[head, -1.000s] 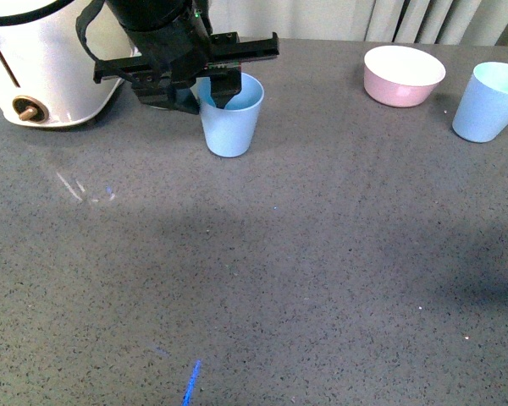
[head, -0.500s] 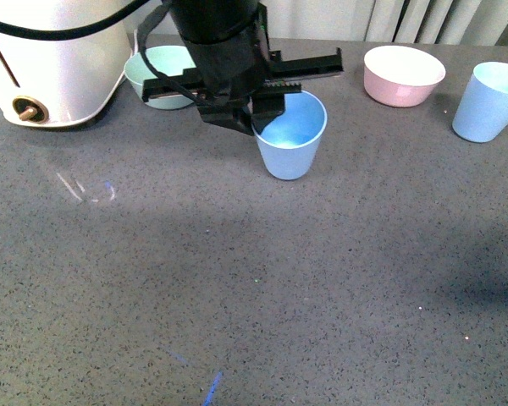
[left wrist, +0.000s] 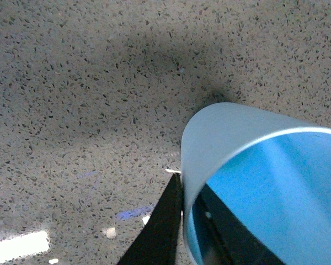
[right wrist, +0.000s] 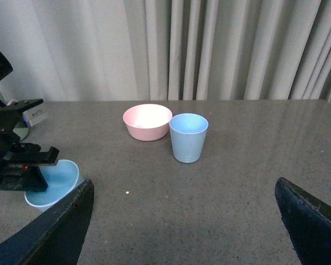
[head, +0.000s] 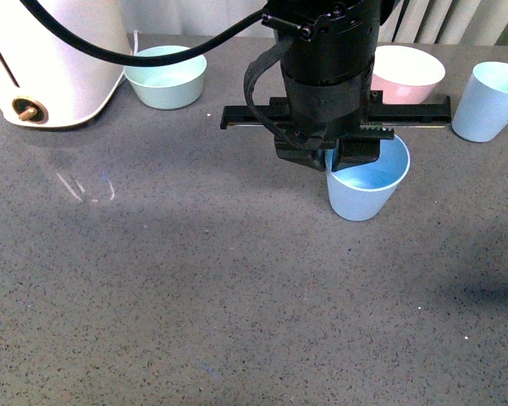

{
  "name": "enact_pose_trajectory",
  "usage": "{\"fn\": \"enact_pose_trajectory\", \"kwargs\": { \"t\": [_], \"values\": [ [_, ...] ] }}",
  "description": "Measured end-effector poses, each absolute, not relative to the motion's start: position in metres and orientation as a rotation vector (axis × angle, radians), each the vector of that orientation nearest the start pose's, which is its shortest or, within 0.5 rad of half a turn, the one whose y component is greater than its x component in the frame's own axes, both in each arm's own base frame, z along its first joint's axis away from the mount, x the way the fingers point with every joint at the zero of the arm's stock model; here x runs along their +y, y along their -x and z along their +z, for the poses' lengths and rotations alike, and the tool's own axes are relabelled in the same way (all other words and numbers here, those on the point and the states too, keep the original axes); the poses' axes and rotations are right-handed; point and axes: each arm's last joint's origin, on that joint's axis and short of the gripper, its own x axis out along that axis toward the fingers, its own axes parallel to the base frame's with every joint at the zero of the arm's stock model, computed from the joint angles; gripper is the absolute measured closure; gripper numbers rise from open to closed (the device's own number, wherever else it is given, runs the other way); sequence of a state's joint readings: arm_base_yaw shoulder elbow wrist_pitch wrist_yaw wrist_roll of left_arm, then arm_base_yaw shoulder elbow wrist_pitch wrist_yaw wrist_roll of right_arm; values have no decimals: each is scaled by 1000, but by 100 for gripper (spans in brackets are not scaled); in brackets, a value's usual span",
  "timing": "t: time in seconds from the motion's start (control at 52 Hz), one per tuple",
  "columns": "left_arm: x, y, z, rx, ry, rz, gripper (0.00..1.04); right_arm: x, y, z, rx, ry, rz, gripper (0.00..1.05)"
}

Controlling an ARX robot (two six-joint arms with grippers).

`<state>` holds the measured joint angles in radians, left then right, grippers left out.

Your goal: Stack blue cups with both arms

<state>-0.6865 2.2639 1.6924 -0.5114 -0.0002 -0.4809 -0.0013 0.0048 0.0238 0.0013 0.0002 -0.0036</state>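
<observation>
Left gripper point(head: 345, 162) clamps the light, stiff, probably slick blue cup point(head: 368, 193) at its rim; right gripper point(right wrist: 185, 187) stands spread.

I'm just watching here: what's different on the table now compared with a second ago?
The left gripper, clamped on the wall of the carried blue cup, has moved it rightward, from beside the white appliance to just in front of the pink bowl, uncovering the mint-green bowl. The second blue cup, the pink bowl and the appliance stayed put.
</observation>
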Motion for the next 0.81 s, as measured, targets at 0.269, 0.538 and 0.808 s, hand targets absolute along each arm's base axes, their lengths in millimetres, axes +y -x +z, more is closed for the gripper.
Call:
{"fn": "enact_pose_trajectory", "kwargs": {
  "t": [0.269,0.538,0.808],
  "values": [
    [-299,-371,142,1122,74,-357,41,0,-96,171,-20,4,-2,9],
    [-281,-379,164,1056,131,-339,9,0,-96,171,-20,4,-2,9],
    [-236,-371,211,908,294,-316,9,0,-96,171,-20,4,-2,9]
  ]
}}
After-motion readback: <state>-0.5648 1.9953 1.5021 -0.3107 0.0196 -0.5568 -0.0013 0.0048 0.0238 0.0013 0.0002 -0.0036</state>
